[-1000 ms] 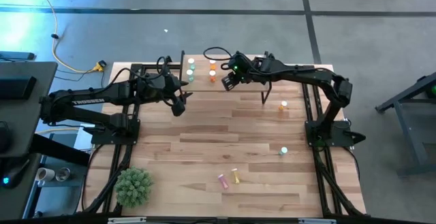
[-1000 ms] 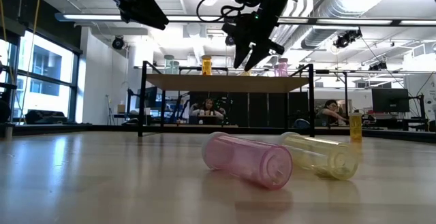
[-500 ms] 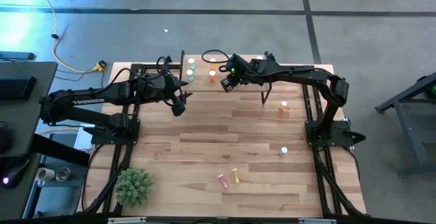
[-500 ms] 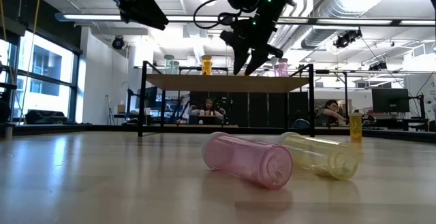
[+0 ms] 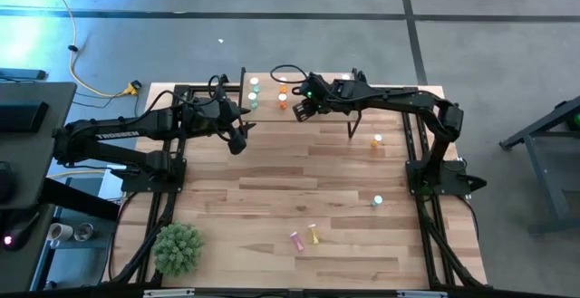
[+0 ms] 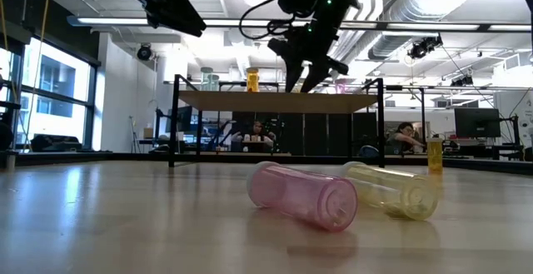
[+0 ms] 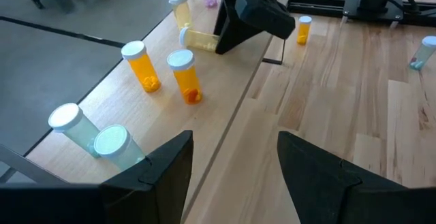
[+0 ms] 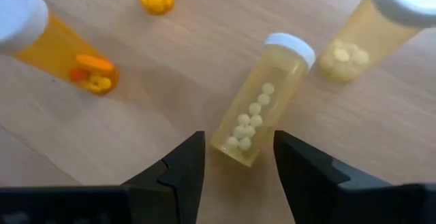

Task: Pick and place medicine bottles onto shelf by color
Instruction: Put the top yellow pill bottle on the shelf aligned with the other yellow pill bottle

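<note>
The shelf (image 5: 268, 110) stands at the table's far edge. On it stand two green bottles (image 7: 71, 125), two orange bottles (image 7: 184, 74) and one yellow bottle (image 8: 381, 20). A second yellow bottle (image 8: 262, 101) lies on its side on the shelf (image 8: 204, 60). My right gripper (image 8: 238, 149) hangs open over the shelf, its fingertips on either side of the lying bottle's base end and apart from it. My left gripper (image 7: 235, 163) stands open in the air off the shelf's near left corner (image 5: 237, 140).
On the table, a pink bottle (image 6: 304, 193) and a yellow bottle (image 6: 391, 189) lie on their sides near the front edge. An orange bottle (image 5: 377, 140) and a green bottle (image 5: 377, 201) stand toward the right. A green plant ball (image 5: 178, 248) sits at the near left corner.
My right gripper has come down a little toward the shelf and stayed open. The left arm has kept still.
</note>
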`<action>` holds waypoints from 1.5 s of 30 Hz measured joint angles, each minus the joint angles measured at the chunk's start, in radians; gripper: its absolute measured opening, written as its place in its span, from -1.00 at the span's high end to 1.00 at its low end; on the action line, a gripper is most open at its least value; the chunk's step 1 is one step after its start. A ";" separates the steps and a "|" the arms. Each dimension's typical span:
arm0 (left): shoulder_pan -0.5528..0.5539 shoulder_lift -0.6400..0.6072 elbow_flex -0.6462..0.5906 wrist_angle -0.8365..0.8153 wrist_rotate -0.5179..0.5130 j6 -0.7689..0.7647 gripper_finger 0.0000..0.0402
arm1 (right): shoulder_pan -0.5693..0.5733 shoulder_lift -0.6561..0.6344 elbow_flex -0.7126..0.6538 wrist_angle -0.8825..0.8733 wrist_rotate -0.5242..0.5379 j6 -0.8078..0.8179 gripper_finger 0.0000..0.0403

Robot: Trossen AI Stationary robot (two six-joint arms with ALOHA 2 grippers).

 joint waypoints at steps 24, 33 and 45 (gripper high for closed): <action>0.000 0.000 0.000 0.000 0.000 0.000 -0.01 | -0.003 0.000 0.002 0.008 0.046 0.008 0.23; 0.000 0.000 0.000 0.000 0.000 0.000 -0.01 | 0.005 -0.001 0.002 -0.029 0.032 -0.010 0.23; 0.000 0.000 0.000 0.075 -0.180 0.118 -0.01 | 0.006 -0.028 0.002 -0.034 0.005 -0.056 0.23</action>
